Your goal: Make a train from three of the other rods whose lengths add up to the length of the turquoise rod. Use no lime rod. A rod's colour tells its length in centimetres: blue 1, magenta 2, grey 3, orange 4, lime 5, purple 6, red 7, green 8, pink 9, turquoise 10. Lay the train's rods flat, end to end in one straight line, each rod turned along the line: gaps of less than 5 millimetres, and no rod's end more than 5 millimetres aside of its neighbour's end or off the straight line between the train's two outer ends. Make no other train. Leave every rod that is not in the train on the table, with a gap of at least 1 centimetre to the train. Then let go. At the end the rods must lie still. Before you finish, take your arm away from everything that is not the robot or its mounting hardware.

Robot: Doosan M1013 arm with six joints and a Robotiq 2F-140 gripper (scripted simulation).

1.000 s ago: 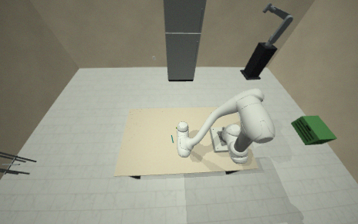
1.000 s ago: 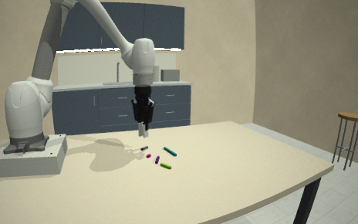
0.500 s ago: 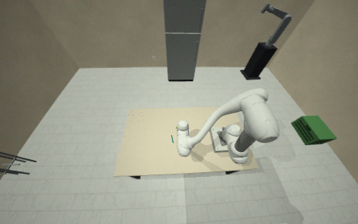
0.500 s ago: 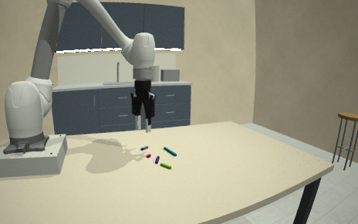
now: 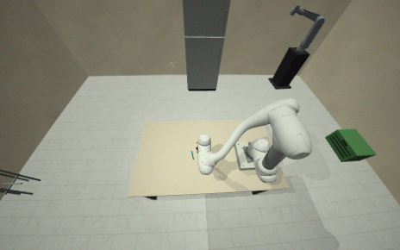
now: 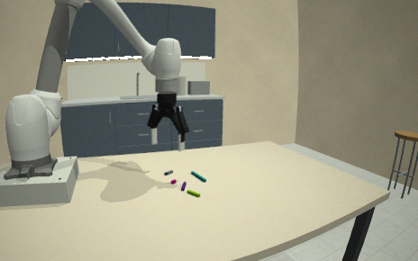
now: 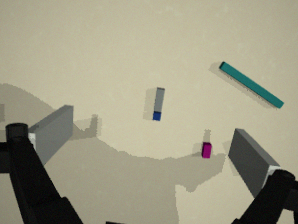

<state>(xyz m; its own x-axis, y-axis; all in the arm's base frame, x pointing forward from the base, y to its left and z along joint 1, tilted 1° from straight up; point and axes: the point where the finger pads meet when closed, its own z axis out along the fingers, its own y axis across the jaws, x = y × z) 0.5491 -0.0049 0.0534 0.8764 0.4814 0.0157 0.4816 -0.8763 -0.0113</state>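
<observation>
My gripper (image 6: 168, 143) (image 7: 152, 131): spread wide, empty | risk: closing off-centre could split blue (image 6: 166, 174) (image 7: 157, 116) from grey (image 6: 169, 172) (image 7: 159, 99)

At the top centre of the top view, a tall grey fridge (image 5: 203, 52) is seen against the wall. A green crate (image 5: 357, 145) is seen at the right on the floor. In the exterior view, blue-grey wall cupboards (image 6: 189, 31) are fixed at the upper left, above a counter (image 6: 105, 102); a stool (image 6: 406, 135) with a brown seat is partly cut off at the right edge.
</observation>
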